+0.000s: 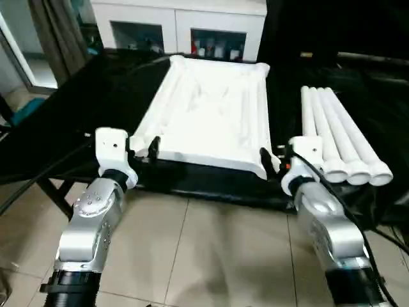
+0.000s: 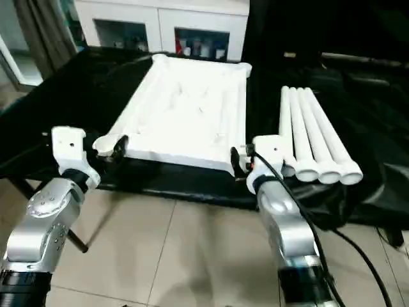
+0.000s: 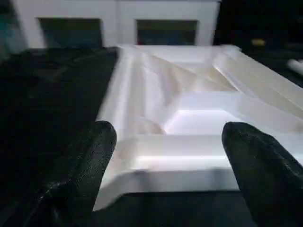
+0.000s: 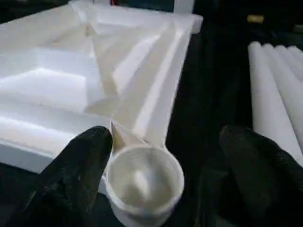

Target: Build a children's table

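Both grippers are wide open at the near edge of the white table top (image 1: 208, 115), which lies upside down on the black bench (image 1: 77, 121) with its ribbed underside facing up. I judge it is placed so because the corner sockets must face up to receive the legs. Left gripper (image 1: 144, 148) is moving at the near left corner and holds nothing. Right gripper (image 1: 271, 160) is moving at the near right corner; in its wrist view the round corner socket (image 4: 144, 179) sits between its fingers (image 4: 78, 165), not yet touched as far as I can see. Four white legs (image 1: 339, 134) lie side by side just right of the top, near the right arm, probably for easy picking.
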`<state>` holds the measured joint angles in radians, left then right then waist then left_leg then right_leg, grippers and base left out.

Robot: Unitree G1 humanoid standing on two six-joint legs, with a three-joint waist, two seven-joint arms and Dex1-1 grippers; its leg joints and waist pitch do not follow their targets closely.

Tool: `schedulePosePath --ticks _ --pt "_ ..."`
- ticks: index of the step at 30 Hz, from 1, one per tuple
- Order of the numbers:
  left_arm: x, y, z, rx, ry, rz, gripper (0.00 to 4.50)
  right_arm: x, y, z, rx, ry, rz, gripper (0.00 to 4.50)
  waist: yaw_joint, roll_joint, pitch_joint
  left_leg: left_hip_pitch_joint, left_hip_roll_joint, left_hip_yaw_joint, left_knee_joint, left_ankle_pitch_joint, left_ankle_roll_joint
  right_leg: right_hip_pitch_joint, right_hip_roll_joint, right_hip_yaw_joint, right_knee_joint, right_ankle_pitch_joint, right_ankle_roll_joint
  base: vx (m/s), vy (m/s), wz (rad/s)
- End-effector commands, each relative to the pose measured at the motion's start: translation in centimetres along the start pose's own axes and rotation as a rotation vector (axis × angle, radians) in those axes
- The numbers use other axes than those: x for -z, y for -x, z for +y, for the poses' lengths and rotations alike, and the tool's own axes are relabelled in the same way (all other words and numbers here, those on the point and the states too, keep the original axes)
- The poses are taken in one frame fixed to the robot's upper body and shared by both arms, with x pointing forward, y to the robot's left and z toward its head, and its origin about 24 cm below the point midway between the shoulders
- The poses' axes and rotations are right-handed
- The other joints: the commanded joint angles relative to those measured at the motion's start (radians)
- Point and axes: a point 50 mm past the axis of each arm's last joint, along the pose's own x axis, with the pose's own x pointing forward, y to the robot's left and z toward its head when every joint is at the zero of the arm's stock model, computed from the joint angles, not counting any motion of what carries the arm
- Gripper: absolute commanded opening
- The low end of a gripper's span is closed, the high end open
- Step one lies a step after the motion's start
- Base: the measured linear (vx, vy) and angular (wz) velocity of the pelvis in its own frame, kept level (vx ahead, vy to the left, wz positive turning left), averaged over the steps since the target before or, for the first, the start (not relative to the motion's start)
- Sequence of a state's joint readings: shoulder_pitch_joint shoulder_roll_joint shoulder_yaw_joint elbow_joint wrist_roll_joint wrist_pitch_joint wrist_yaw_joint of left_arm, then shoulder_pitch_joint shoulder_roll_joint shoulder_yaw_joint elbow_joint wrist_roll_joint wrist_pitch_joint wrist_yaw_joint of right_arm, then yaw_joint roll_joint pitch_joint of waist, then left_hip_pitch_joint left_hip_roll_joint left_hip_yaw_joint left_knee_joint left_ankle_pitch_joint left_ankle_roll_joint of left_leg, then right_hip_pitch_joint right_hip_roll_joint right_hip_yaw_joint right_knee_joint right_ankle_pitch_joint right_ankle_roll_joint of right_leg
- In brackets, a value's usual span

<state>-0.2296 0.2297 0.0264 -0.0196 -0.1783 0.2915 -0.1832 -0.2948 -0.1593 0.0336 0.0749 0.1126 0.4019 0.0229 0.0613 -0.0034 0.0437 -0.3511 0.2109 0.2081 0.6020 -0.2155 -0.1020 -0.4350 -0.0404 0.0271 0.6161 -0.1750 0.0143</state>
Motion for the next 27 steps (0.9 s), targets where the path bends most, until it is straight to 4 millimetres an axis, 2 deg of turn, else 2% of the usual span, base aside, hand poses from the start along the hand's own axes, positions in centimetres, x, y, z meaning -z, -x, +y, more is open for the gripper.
schedulePosePath --ticks 1,2,3,4,5,6,7,8,9,10,12,14,15,16,17,18,19,20,21,22,23,24,25,26,27 --pt "0.94 0.4 -0.45 0.031 -0.077 0.049 4.15 0.13 -0.01 0.49 -0.032 -0.024 0.006 4.05 0.003 -0.002 -0.07 -0.015 -0.016 -0.013 -0.061 -0.128 -0.023 0.069 -0.029 0.01 -0.052 -0.008 -0.114 0.0 0.0 0.0" --pt "1.19 0.73 -0.47 0.042 -0.082 0.057 4.15 -0.06 0.13 0.99 -0.057 -0.038 -0.018 4.05 -0.008 -0.007 -0.067 -0.012 -0.011 -0.013 -0.055 -0.112 0.014 0.062 -0.036 0.007 -0.056 -0.009 -0.117 0.0 0.0 0.0" --pt "1.19 0.73 -0.47 0.042 -0.082 0.057 4.15 -0.06 0.13 0.99 -0.057 -0.038 -0.018 4.05 -0.009 -0.002 -0.066 -0.007 -0.009 -0.015 -0.059 -0.144 0.015 0.065 -0.038 0.005 -0.057 -0.057 -0.121 0.0 0.0 0.0" --pt "1.3 0.85 -0.22 0.042 -0.101 0.056 4.15 -0.16 0.03 1.3 -0.059 -0.044 -0.03 4.05 -0.016 -0.003 -0.062 0.008 -0.005 -0.015 -0.067 -0.229 0.008 0.065 -0.04 0.002 -0.068 -0.173 -0.128 0.0 0.0 0.0" --pt "1.39 0.86 -0.11 0.037 -0.099 0.056 4.15 -0.18 0.0 1.34 -0.055 -0.047 -0.033 4.05 -0.023 0.0 -0.056 0.019 -0.004 -0.017 -0.076 -0.32 0.004 0.067 -0.034 -0.005 -0.077 -0.289 -0.129 0.0 0.0 0.0" --pt "1.55 0.76 0.18 0.013 -0.091 0.063 4.15 -0.35 -0.1 1.3 -0.041 -0.055 -0.041 4.05 -0.026 0.0 -0.052 0.028 -0.004 -0.017 -0.079 -0.366 0.005 0.066 -0.03 -0.009 -0.085 -0.352 -0.127 0.0 0.0 0.0" --pt "1.58 0.67 0.31 -0.005 -0.092 0.067 4.15 -0.48 -0.13 1.2 -0.03 -0.059 -0.046 4.05 -0.03 0.006 -0.044 0.053 -0.006 -0.016 -0.084 -0.45 0.011 0.06 -0.024 -0.018 -0.1 -0.46 -0.131 0.0 0.0 0.0" --pt "1.46 0.49 0.17 -0.006 -0.081 0.063 4.15 -0.71 -0.15 1.02 -0.027 -0.062 -0.059 4.05 -0.035 -0.003 -0.035 0.071 -0.013 -0.017 -0.081 -0.516 0.019 0.06 -0.019 -0.027 -0.116 -0.575 -0.125 0.0 0.0 0.0" --pt "1.46 0.49 0.17 -0.006 -0.081 0.063 4.15 -0.71 -0.15 1.02 -0.027 -0.062 -0.059 4.05 -0.035 -0.002 -0.027 0.078 -0.014 -0.019 -0.081 -0.536 0.021 0.054 -0.021 -0.029 -0.124 -0.625 -0.117 0.0 0.0 0.0" --pt "1.36 0.39 0.03 0.002 -0.072 0.06 4.15 -0.79 -0.18 0.96 -0.031 -0.062 -0.064 4.05 -0.033 0.0 -0.031 0.084 -0.016 -0.021 -0.08 -0.521 0.027 0.064 -0.029 -0.025 -0.128 -0.651 -0.109 0.0 0.0 0.0" --pt "1.13 0.13 -0.23 0.01 -0.075 0.054 4.15 -0.79 -0.33 0.57 -0.014 -0.066 -0.059 4.05 -0.031 0.006 -0.033 0.084 -0.012 -0.026 -0.092 -0.487 0.032 0.08 -0.035 -0.024 -0.126 -0.609 -0.124 0.0 0.0 0.0" --pt "1.1 0.1 -0.36 0.016 -0.083 0.056 4.15 -0.73 -0.35 0.43 -0.013 -0.078 -0.048 4.05 -0.03 0.006 -0.046 0.072 -0.012 -0.026 -0.1 -0.405 0.044 0.106 -0.038 -0.021 -0.106 -0.439 -0.188 0.0 0.0 0.0" --pt "1.11 0.1 -0.4 0.016 -0.084 0.057 4.15 -0.71 -0.37 0.4 -0.013 -0.075 -0.044 4.05 -0.029 0.009 -0.048 0.07 -0.013 -0.024 -0.1 -0.385 0.048 0.111 -0.039 -0.021 -0.101 -0.395 -0.208 0.0 0.0 0.0" --pt "1.11 0.11 -0.39 0.016 -0.084 0.057 4.15 -0.7 -0.37 0.41 -0.014 -0.076 -0.044 4.05 -0.029 0.007 -0.053 0.066 -0.017 -0.02 -0.098 -0.341 0.06 0.123 -0.038 -0.019 -0.094 -0.315 -0.246 0.062 0.006 0.05" --pt "1.21 0.21 -0.23 0.01 -0.083 0.062 4.15 -0.56 -0.33 0.66 -0.024 -0.065 -0.039 4.05 -0.034 0.027 -0.06 0.141 -0.004 0.011 -0.09 -0.356 0.006 0.081 -0.004 0.003 -0.096 -0.3 -0.277 0.09 -0.002 -0.14" --pt "1.21 0.22 -0.22 0.01 -0.083 0.062 4.15 -0.55 -0.32 0.68 -0.025 -0.063 -0.039 4.05 -0.028 0.017 -0.059 0.167 0.004 0.012 -0.098 -0.361 -0.018 0.068 0.005 -0.005 -0.079 -0.243 -0.293 0.09 -0.002 -0.14" --pt "1.23 0.31 -0.17 0.009 -0.084 0.062 4.15 -0.51 -0.24 0.78 -0.03 -0.071 -0.041 4.05 -0.022 -0.001 -0.043 0.151 -0.009 0.026 -0.101 -0.364 -0.043 0.086 0.02 0.006 -0.069 -0.183 -0.307 0.116 -0.005 -0.4" --pt "1.21 0.32 -0.19 0.009 -0.084 0.062 4.15 -0.52 -0.21 0.79 -0.032 -0.077 -0.043 4.05 -0.01 -0.01 -0.044 0.158 -0.041 0.045 -0.088 -0.392 -0.047 0.099 0.031 0.039 -0.077 -0.193 -0.326 0.129 0.02 -0.45" --pt "1.19 0.34 -0.16 0.007 -0.087 0.061 4.15 -0.51 -0.17 0.82 -0.036 -0.079 -0.043 4.05 0.006 -0.046 -0.04 0.049 -0.07 0.014 -0.067 -0.316 0.015 0.186 0.001 0.057 -0.079 -0.151 -0.317 0.129 0.02 -0.45" --pt "1.15 0.39 -0.12 0.005 -0.087 0.061 4.15 -0.5 -0.14 0.95 -0.049 -0.06 -0.044 4.05 0.026 -0.019 -0.057 0.02 -0.079 -0.01 -0.04 -0.202 0.051 0.225 -0.043 0.098 -0.09 -0.093 -0.33 0.132 0.027 -0.19" --pt "1.1 0.47 -0.06 0.002 -0.087 0.06 4.15 -0.51 -0.13 1.07 -0.056 -0.052 -0.045 4.05 0.031 -0.005 -0.068 0.001 -0.07 -0.033 -0.031 -0.105 0.06 0.236 -0.042 0.096 -0.08 -0.01 -0.353 0.111 0.015 0.02" --pt "1.07 0.49 -0.03 0.001 -0.086 0.059 4.15 -0.53 -0.15 1.12 -0.059 -0.05 -0.045 4.05 0.027 0.002 -0.069 -0.006 -0.064 -0.04 -0.038 -0.06 0.058 0.23 -0.026 0.083 -0.069 0.046 -0.347 0.111 0.015 0.02" --pt "1.07 0.55 0.01 0.0 -0.086 0.059 4.15 -0.55 -0.15 1.21 -0.062 -0.054 -0.046 4.05 0.013 0.018 -0.076 0.017 -0.056 -0.05 -0.063 0.025 0.052 0.207 0.014 0.038 -0.041 0.15 -0.303 0.073 0.029 -0.03" --pt "1.06 0.59 0.01 0.006 -0.088 0.06 4.15 -0.6 -0.21 1.25 -0.065 -0.052 -0.045 4.05 -0.006 0.023 -0.079 0.08 -0.034 -0.067 -0.075 0.09 0.088 0.157 0.026 -0.003 -0.013 0.188 -0.261 0.118 0.012 0.01" --pt "1.03 0.57 0.01 0.007 -0.089 0.059 4.15 -0.63 -0.26 1.24 -0.064 -0.052 -0.045 4.05 -0.019 0.024 -0.079 0.118 -0.018 -0.08 -0.077 0.123 0.127 0.123 0.022 -0.02 0.001 0.176 -0.251 0.118 0.012 0.01"
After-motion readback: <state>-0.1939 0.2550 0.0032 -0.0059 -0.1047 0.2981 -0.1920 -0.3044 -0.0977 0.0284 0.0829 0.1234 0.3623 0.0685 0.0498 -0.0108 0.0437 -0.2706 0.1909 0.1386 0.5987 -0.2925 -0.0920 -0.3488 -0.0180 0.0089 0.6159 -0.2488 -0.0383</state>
